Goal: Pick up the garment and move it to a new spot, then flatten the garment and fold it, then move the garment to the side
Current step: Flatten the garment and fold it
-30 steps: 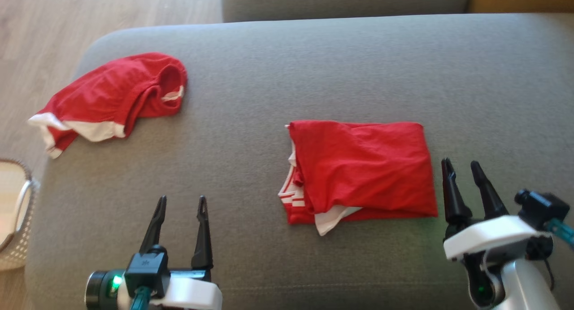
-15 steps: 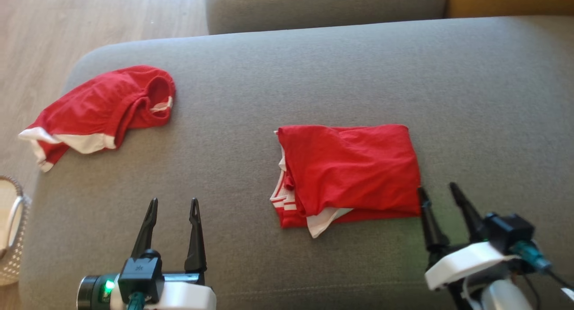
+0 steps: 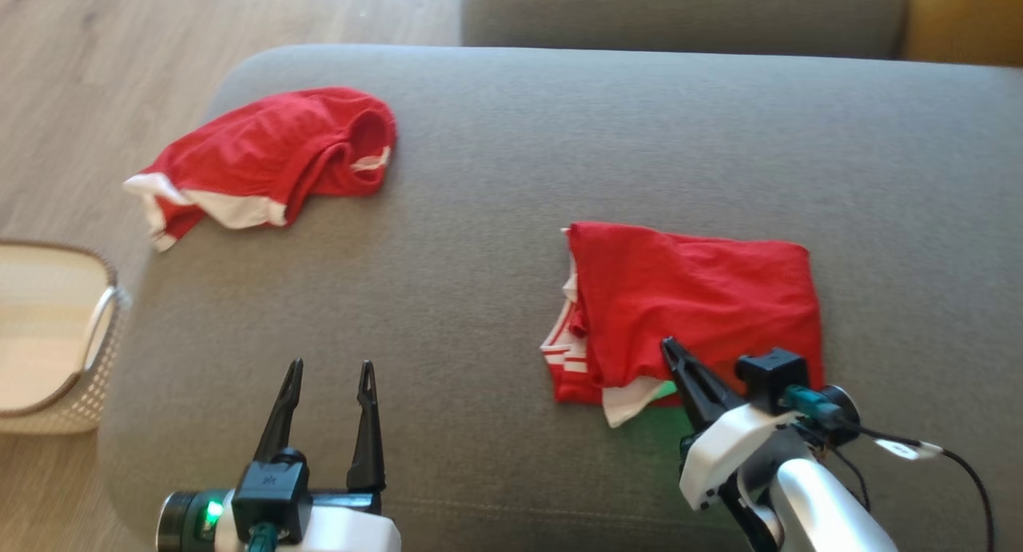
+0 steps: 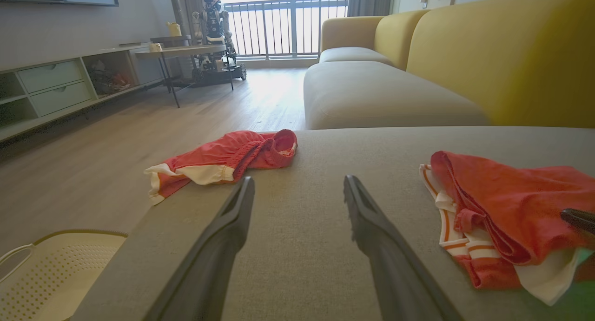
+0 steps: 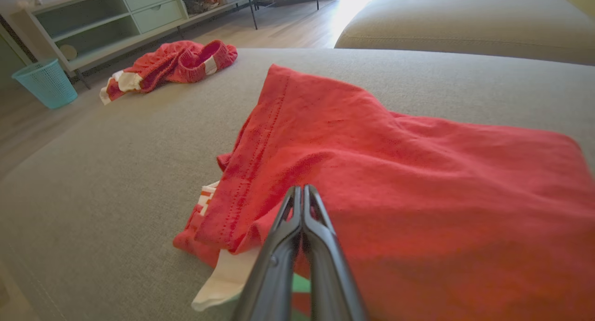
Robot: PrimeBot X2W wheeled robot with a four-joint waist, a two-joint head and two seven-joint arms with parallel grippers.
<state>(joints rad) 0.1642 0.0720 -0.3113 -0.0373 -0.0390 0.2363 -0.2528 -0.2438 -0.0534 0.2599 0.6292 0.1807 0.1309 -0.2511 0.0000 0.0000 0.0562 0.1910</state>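
Note:
The garment [image 3: 695,296] is red with white trim and lies folded on the grey sofa cushion [image 3: 479,296], right of centre. My right gripper [image 3: 667,348] is shut, its fingers pressed together with no cloth visible between them. Its tips lie over the garment's near edge, close to the white flap. In the right wrist view the closed gripper [image 5: 302,189] points onto the red cloth [image 5: 418,172]. My left gripper [image 3: 330,368] stands open over bare cushion, well to the left of the garment. From the left wrist, that gripper [image 4: 297,181] has the garment [image 4: 520,205] off to its right.
A second, crumpled red garment [image 3: 272,152] lies at the cushion's far left corner. A cream perforated basket [image 3: 100,328] stands on the wooden floor beside the cushion's left edge. Another sofa section [image 3: 679,13] is behind. A blue bin [image 5: 46,81] stands by the shelving.
The head camera has shifted. My right gripper has swung left from beside the garment's right edge onto its near edge, and its fingers have gone from open to shut. The left gripper is unchanged.

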